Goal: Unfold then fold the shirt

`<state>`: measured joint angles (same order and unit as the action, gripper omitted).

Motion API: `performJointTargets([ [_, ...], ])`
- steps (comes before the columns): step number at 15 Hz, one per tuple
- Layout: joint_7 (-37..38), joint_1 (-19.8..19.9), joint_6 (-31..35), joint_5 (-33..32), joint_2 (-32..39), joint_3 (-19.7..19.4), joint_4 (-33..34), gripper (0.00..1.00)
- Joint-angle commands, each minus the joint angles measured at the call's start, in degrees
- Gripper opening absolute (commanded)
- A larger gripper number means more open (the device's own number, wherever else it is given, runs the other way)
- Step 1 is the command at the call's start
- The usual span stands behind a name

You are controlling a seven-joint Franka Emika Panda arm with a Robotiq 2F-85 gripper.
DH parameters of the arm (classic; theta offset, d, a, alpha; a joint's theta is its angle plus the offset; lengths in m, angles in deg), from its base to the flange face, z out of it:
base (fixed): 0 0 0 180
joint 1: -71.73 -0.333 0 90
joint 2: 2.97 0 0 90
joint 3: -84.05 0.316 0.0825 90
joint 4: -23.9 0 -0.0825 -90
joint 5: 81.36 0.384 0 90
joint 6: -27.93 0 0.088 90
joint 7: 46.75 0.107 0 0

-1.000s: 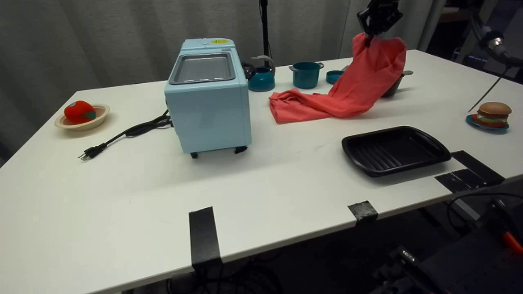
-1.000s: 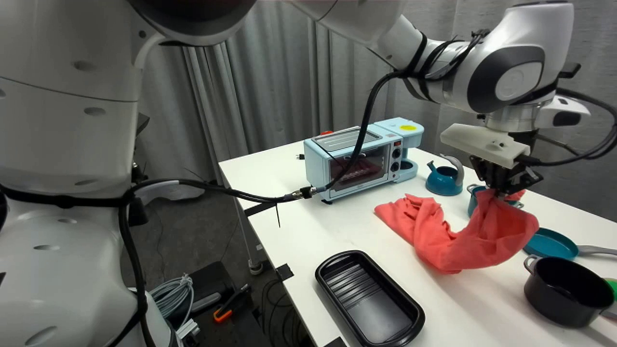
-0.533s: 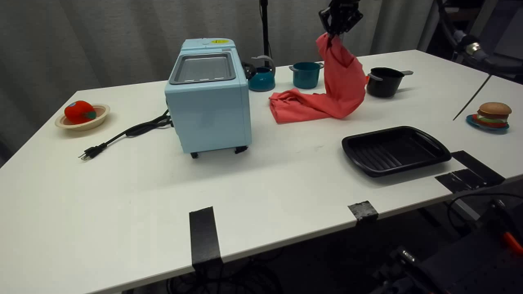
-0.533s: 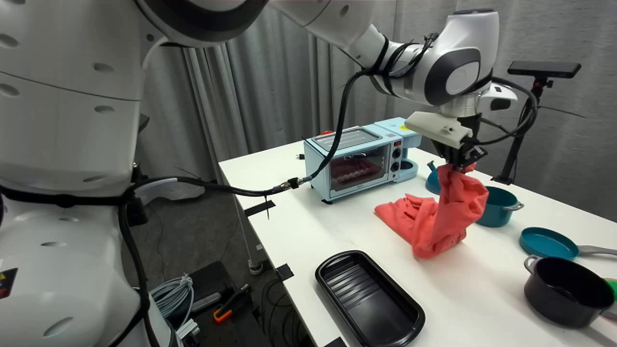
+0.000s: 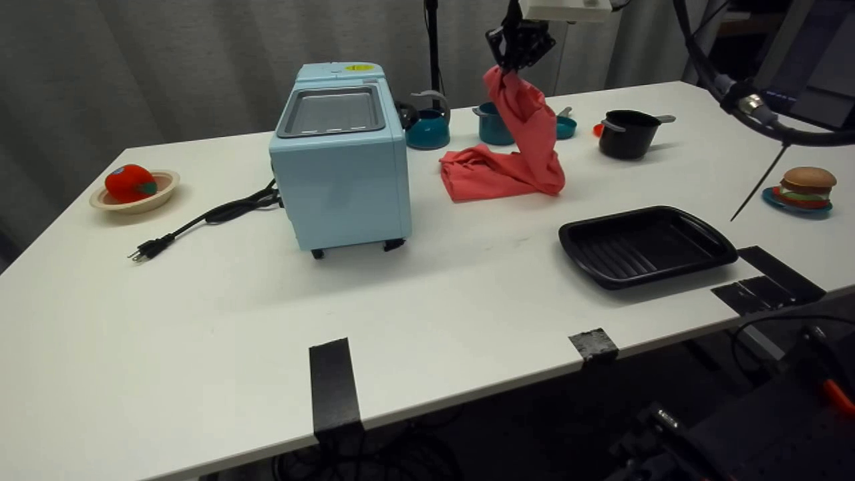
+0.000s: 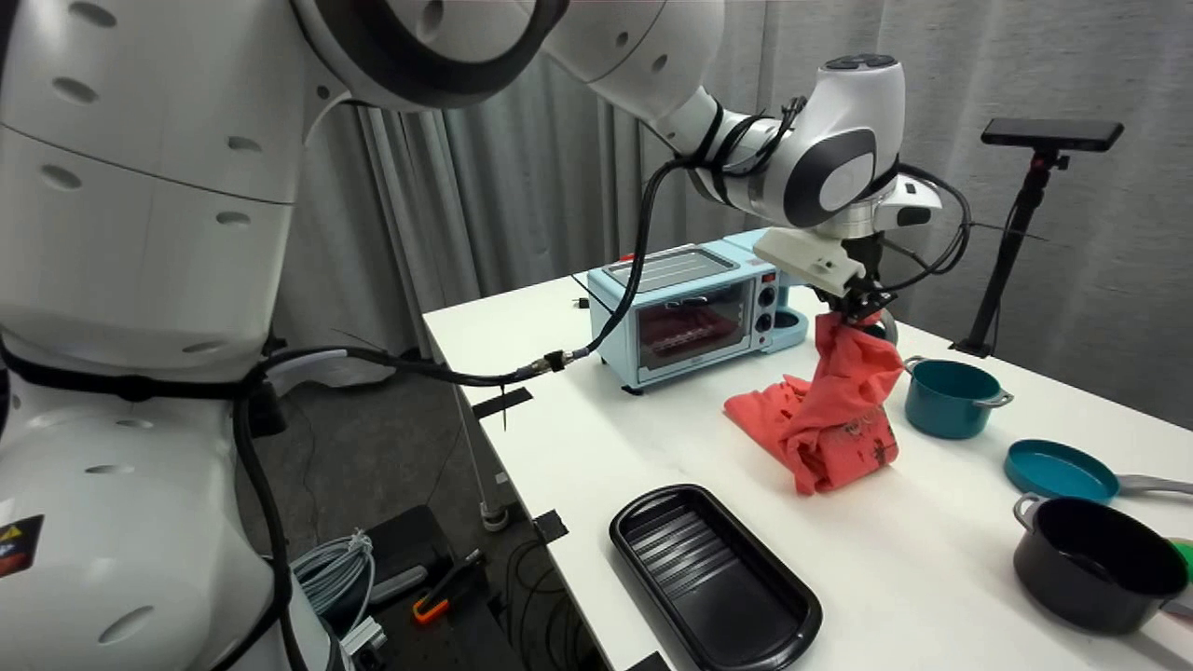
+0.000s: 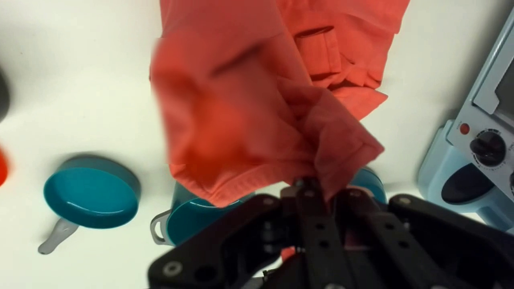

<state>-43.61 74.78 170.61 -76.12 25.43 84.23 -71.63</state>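
Its narrowed hand (image 5: 510,68) pinching one gathered end, a robot arm (image 6: 690,121) holds up part of a coral-red shirt (image 6: 853,377) over a white surface (image 5: 200,347), where the rest of the garment lies in folds. A pale-blue toaster oven (image 5: 340,187) stands to one side, apart from the cloth, a black cable (image 6: 637,261) on the arm crossing in front of it in an exterior view. Beyond the shirt are a teal pot (image 6: 951,405), part-covered by hanging fabric in an exterior view, and a teal kettle (image 5: 427,131); hand and cloth block portions of both in the wrist view. A teal pan (image 6: 1062,471) and a black pot (image 5: 628,137) sit near each other, clear of the garment. Nearer the surface's edge rests a ribbed black baking tray (image 5: 648,247), well apart from the shirt. At opposite ends are a burger (image 5: 807,182) on a small teal plate (image 5: 770,199) and a cream bowl (image 5: 141,206) holding a red object (image 5: 129,184), a power cord (image 5: 234,210) lying between bowl and oven.
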Motion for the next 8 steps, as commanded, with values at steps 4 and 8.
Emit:
performJointTargets([
  [4, -0.4, -1.23, 9.79, 1.21, 2.16, 1.67, -0.07, 0.47],
  [8, -2.32, -0.97, 17.39, 1.6, 0.95, 4.03, -3.3, 0.78],
])
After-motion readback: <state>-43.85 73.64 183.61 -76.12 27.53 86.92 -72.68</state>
